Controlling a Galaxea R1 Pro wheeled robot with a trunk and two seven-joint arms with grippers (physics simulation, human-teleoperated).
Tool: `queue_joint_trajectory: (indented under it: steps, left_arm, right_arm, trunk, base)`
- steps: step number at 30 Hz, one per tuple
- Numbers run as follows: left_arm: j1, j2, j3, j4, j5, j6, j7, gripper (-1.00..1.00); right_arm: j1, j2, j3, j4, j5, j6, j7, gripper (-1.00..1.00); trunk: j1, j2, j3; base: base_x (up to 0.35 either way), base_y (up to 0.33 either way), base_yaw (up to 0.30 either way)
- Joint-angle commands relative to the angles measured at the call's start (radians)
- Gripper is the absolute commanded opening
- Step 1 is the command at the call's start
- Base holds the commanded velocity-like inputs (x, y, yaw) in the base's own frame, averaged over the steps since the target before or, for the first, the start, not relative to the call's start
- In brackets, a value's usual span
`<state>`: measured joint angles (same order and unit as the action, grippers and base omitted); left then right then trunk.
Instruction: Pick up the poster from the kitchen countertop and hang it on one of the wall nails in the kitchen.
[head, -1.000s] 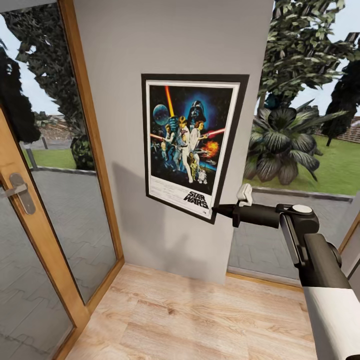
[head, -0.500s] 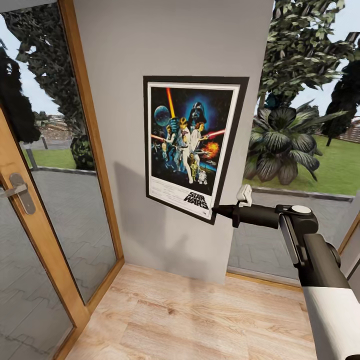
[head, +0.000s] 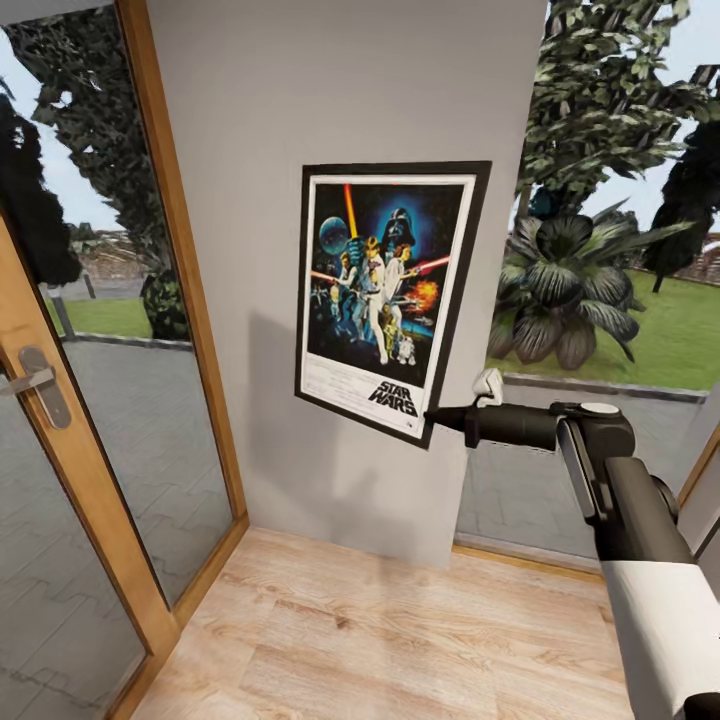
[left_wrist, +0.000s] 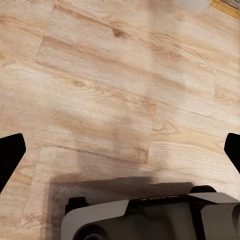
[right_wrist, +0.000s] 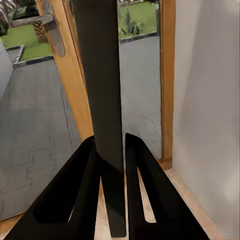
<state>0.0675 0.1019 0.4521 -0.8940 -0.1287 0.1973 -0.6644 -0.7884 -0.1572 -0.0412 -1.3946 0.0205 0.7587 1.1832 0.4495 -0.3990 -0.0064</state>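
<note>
The framed Star Wars poster stands upright in front of the plain grey wall, a little tilted. My right gripper is shut on its lower right corner. In the right wrist view the poster runs edge-on as a dark strip clamped in the right gripper. My left gripper is open with nothing in it and faces the pale wood floor, its black fingertips far apart. The wall nails are hidden or too small to make out. The kitchen countertop is out of view.
A wood-framed glass door with a metal handle stands at the left. A large window looks onto garden plants at the right. Pale wood floor lies below the wall.
The poster's top and left edge have shifted a little to the right and down, so it looks slightly smaller. Its gripped corner has stayed put. The right gripper has held its grip.
</note>
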Motion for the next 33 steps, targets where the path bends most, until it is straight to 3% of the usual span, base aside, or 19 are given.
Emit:
queue_joint_trajectory:
  steps: [1, 3, 7, 13, 15, 17, 33]
  left_arm:
    - [0.0, -0.001, 0.003, -0.003, -0.005, 0.007, -0.006, 1.0]
    - [0.0, -0.001, 0.003, -0.003, -0.005, 0.007, -0.006, 1.0]
    - [0.0, -0.001, 0.003, -0.003, -0.005, 0.007, -0.006, 1.0]
    - [0.0, -0.001, 0.003, -0.003, -0.005, 0.007, -0.006, 1.0]
    - [0.0, -0.001, 0.003, -0.003, -0.005, 0.007, -0.006, 1.0]
    - [0.0, -0.001, 0.003, -0.003, -0.005, 0.007, -0.006, 1.0]
    - [0.0, -0.001, 0.003, -0.003, -0.005, 0.007, -0.006, 1.0]
  right_arm:
    - [-0.004, 0.0, -0.001, 0.0, 0.001, 0.011, 0.006, -1.0]
    - [-0.035, 0.0, 0.001, 0.01, 0.002, 0.029, 0.015, -1.0]
    - [-0.045, 0.001, 0.002, 0.017, 0.007, 0.052, 0.062, -1.0]
    - [-0.053, 0.001, 0.005, 0.02, 0.008, 0.056, 0.071, -1.0]
    - [-0.059, 0.002, 0.021, 0.02, 0.009, 0.056, 0.071, -1.0]
    - [-0.07, 0.002, 0.074, 0.022, 0.01, 0.057, 0.071, -1.0]
    - [-0.129, 0.001, 0.096, 0.035, 0.01, 0.071, 0.071, -1.0]
  trunk:
    - [0.001, -0.001, -0.001]
    - [0.001, -0.001, -0.001]
    - [0.001, -0.001, -0.001]
    - [0.001, -0.001, -0.001]
    - [0.001, -0.001, -0.001]
    - [0.001, -0.001, -0.001]
    - [0.001, -0.001, -0.001]
  base:
    - [0.0, 0.0, 0.0]
    - [0.0, 0.0, 0.0]
    - [0.0, 0.0, 0.0]
    - [0.0, 0.0, 0.0]
    - [0.0, 0.0, 0.0]
    - [0.0, 0.0, 0.0]
    - [0.0, 0.0, 0.0]
